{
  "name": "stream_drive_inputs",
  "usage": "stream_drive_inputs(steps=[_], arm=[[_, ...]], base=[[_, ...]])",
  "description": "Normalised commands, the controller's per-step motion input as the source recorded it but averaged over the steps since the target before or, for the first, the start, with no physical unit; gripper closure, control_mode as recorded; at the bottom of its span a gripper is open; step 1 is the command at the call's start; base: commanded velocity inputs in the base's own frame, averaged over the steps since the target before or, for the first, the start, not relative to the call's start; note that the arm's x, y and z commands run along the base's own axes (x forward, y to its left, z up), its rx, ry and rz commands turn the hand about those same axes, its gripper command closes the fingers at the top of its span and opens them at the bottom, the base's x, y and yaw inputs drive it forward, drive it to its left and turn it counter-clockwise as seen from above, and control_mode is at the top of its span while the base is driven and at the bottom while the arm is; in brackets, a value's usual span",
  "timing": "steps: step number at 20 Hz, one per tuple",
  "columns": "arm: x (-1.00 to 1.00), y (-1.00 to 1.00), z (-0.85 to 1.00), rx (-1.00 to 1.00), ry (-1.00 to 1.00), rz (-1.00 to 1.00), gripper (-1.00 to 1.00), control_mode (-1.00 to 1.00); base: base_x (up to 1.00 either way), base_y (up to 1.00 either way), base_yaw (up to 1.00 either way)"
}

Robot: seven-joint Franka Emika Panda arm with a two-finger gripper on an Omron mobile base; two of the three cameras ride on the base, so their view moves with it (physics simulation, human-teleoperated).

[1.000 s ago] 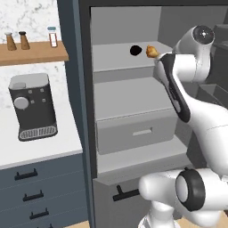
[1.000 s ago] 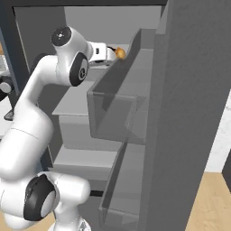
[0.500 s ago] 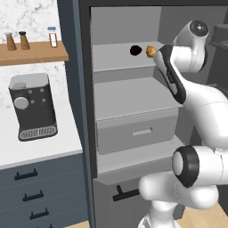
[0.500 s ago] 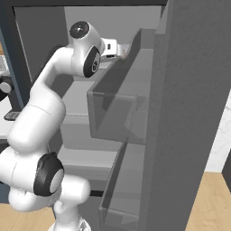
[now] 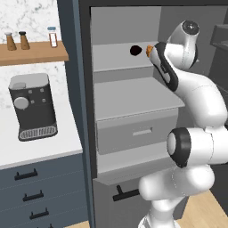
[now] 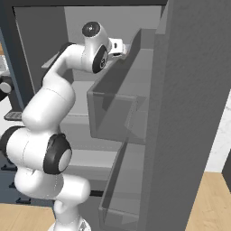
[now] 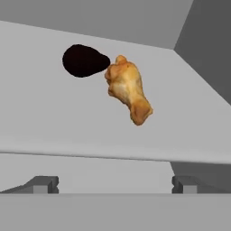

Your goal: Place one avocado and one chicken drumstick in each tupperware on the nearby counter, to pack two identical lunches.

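A golden-brown chicken drumstick (image 7: pixel 128 94) lies on the upper fridge shelf (image 7: pixel 54 117), close to a black avocado (image 7: pixel 83 60) on its left. In the left base view the same avocado (image 5: pixel 135 50) and the drumstick (image 5: pixel 149 48) sit at the back of that shelf, the drumstick partly behind my wrist. My gripper (image 7: pixel 115 184) is open and empty, its fingertips (image 7: pixel 45 184) short of the shelf's front edge and aimed at the drumstick. The hand (image 6: pixel 118 46) is raised at shelf height. The counter (image 5: pixel 40 147) lies left of the fridge. The tupperware is out of view.
A black coffee machine (image 5: pixel 33 106) stands on the counter. Above it, a wooden wall shelf (image 5: pixel 33 52) holds shakers. The open fridge door with its bins (image 6: pixel 122 117) stands close on my right. A lower fridge drawer (image 5: pixel 138 133) juts out below the shelves.
The arm has swung upward and folded in, bringing the hand level with the upper shelf. The avocado and drumstick have not moved. The jaws stayed open.
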Motion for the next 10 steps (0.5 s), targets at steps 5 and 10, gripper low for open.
stream_drive_inputs(steps=[5, 10], arm=[[0.52, -0.15, -0.01, 0.00, 0.05, 0.04, -1.00, -1.00], [0.43, -0.07, -0.17, 0.00, 0.04, 0.05, -1.00, -1.00]], base=[[0.00, 0.00, 0.00], [0.00, 0.00, 0.00]])
